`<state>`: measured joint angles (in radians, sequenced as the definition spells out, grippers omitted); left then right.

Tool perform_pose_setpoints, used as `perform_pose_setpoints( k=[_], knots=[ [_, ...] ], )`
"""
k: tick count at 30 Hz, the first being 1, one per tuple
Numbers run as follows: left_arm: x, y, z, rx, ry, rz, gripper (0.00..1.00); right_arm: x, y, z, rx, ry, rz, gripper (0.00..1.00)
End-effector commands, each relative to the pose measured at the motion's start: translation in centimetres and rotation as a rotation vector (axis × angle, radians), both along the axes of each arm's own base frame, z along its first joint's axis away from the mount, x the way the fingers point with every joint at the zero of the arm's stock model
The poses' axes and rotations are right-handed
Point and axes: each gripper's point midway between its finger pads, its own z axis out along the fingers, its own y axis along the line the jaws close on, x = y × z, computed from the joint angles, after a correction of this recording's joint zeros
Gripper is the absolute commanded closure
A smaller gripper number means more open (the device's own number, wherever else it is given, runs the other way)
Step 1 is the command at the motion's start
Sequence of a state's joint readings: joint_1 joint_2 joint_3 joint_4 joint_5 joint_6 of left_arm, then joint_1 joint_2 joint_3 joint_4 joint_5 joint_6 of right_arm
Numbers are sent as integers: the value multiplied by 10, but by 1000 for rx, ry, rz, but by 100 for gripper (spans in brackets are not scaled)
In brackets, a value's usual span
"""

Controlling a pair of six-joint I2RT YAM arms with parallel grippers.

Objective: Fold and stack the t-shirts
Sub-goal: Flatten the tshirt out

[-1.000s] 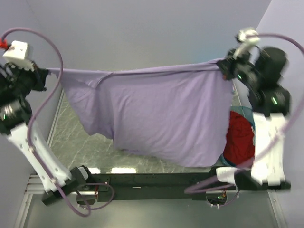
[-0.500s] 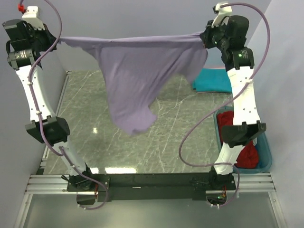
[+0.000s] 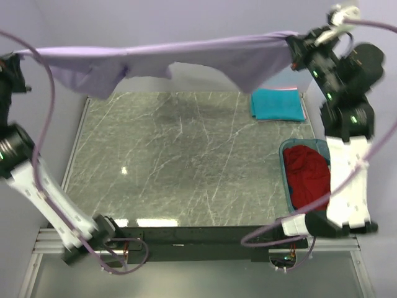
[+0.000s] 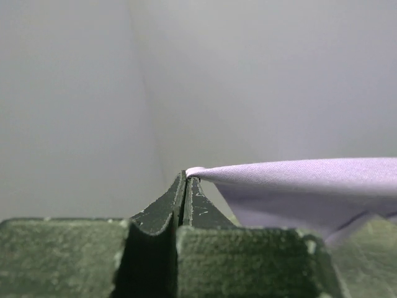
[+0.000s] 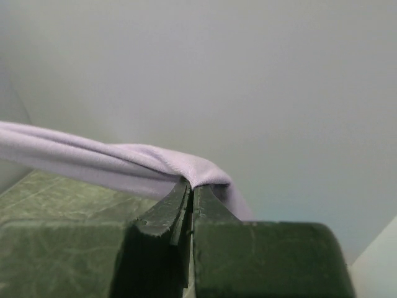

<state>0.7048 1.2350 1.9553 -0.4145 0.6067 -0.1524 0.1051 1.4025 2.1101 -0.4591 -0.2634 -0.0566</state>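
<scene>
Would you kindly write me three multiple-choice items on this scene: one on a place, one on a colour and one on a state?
1. Where is the red shirt?
A. in the bin
B. spread flat on the table's left side
C. hanging from a hook

2. What colour is the folded shirt lying on the table?
A. yellow
B. teal
C. white

3. How is the purple shirt placed?
A. lying flat on the table
B. bundled in the bin
C. stretched in the air between the left gripper and the right gripper

Answers:
1 A: the red fabric sits inside the bin's walls.
2 B: the neat square at the far right is teal.
3 C: each wrist view shows closed fingers pinching its edge.
</scene>
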Motion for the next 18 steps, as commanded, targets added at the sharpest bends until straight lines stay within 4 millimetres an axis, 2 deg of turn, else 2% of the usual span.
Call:
perform_pose_setpoints(
  k=[1,2,4,5,7,8,9,10,12,13,15,16,18],
  knots=[
    [-52,-18,17,110,-78,91,100,-63,-25,37,32,-140,-85,100],
    [-59,-20,14,113,-76,112,100,-86,-28,42,34,-169,-88,100],
    [-79,-28,24,145,-115,170,100,-105,-30,45,31,-187,-95,100],
    [-86,-30,30,151,-132,188,100,-122,-33,51,30,-213,-102,100],
    [-96,-28,42,150,-165,240,100,-137,-38,56,20,-240,-123,100],
    [-104,-33,55,163,-196,251,100,-139,-39,57,12,-246,-130,100],
    [-106,-34,59,163,-203,256,100,-140,-41,58,-3,-254,-142,100],
    [-107,-34,68,171,-216,262,100,-138,-41,56,-8,-250,-147,100],
    [-99,-32,66,162,-197,238,100,-130,-42,51,-35,-240,-155,100],
    [-96,-33,63,164,-183,219,100,-120,-42,45,-43,-220,-161,100],
    [-84,-39,46,174,-125,140,100,-105,-42,34,-72,-198,-168,100],
    [-71,-34,24,150,-71,104,100,-87,-41,20,-85,-161,-168,100],
    [-62,-45,-10,176,16,7,99,-66,-34,-1,-119,-113,-136,100]
  ],
)
